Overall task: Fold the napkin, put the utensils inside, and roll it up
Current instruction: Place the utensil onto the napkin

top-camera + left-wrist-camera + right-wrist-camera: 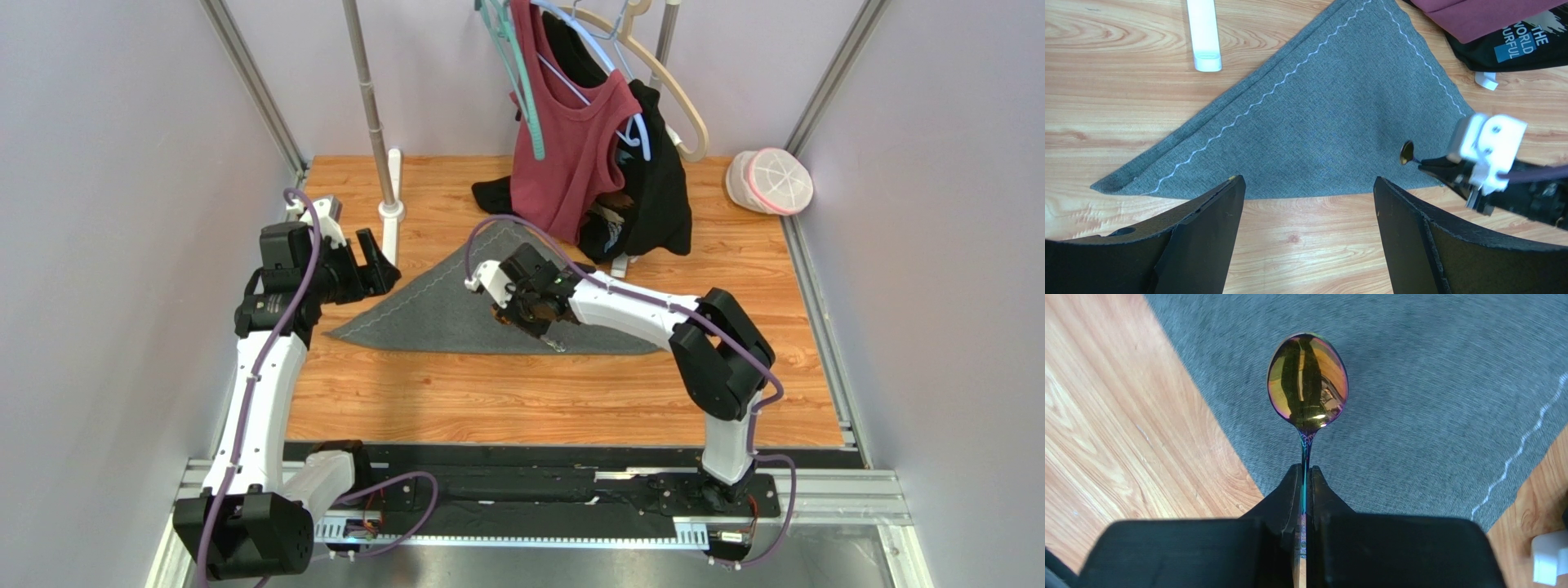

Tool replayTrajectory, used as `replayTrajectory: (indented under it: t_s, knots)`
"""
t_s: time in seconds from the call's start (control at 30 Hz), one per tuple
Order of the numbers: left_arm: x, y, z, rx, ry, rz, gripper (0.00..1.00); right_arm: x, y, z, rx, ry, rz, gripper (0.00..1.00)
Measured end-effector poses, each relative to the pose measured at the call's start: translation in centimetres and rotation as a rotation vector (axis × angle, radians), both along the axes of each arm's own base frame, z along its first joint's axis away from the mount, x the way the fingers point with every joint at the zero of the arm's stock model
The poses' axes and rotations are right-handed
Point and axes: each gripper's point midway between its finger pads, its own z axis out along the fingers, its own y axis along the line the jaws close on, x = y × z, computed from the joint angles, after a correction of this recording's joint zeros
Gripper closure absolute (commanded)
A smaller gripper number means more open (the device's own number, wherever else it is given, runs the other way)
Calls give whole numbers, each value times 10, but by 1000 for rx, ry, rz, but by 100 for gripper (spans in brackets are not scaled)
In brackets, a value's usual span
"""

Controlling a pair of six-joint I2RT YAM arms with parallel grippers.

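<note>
We've got the left jaws hanging wide open with nothing in them. The napkin (pixel 1321 122), folded into a triangle on the table (pixel 1118 73), lies just ahead of them. The right jaws are clamped on the spoon (pixel 1308 380) handle, with the bowl sticking straight out ahead over the cloth near its long folded edge. We reckon the right jaws just lower it.

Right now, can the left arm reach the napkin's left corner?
Likely yes: the left gripper is open beside it, only bare table between; the right gripper, shut on the spoon, is over the napkin's other end.
</note>
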Motion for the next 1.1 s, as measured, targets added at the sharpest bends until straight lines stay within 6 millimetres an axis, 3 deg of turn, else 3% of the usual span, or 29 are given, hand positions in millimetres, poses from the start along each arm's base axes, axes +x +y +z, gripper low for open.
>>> replayTrajectory:
  t_s: [0.17,0.37,0.57,1.1]
  knots:
    - [0,0,0,0,0,0,14,-8,3,-11,-66,-73,146,100]
    - [0,0,0,0,0,0,14,0,14,-9,-75,-158,245,100]
    - [0,0,0,0,0,0,14,4,14,-27,-129,-177,318,100]
    - [0,0,0,2,0,-1,14,7,20,-36,-157,-191,367,100]
